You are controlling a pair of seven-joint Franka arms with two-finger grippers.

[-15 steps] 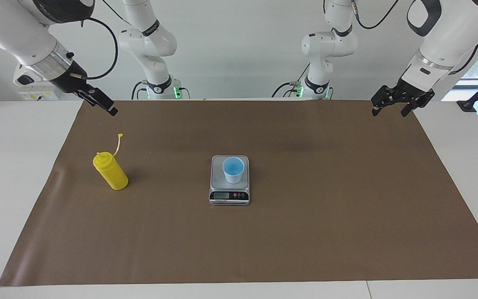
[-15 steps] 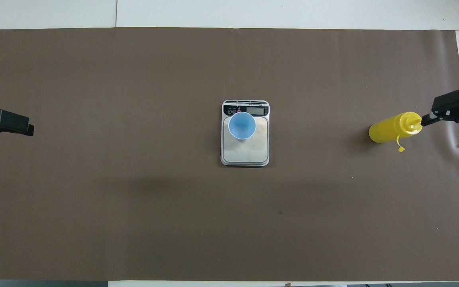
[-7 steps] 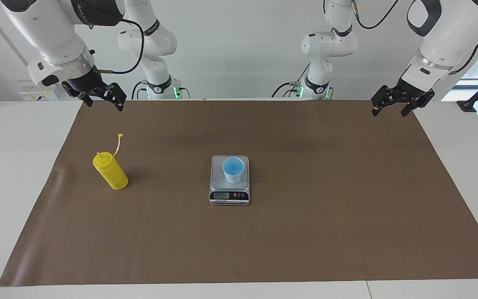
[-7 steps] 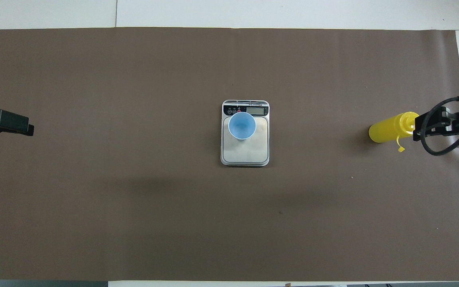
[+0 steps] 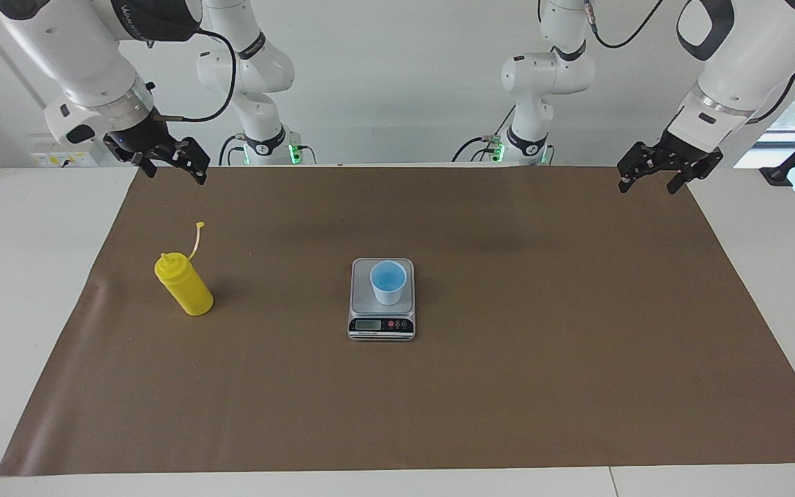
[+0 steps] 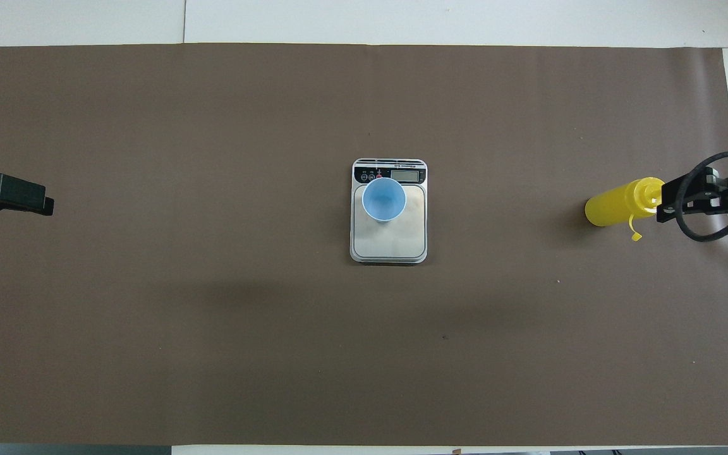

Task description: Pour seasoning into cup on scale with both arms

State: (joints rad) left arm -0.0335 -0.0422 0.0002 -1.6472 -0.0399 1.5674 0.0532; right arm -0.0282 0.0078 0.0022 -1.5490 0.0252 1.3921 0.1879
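Hanging spread-fingered, the right tool is over the mat; the left tool waits likewise.

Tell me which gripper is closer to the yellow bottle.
The right gripper, raised near the bottle at its own end of the table. The left gripper waits over the mat's other end, with the scale between.
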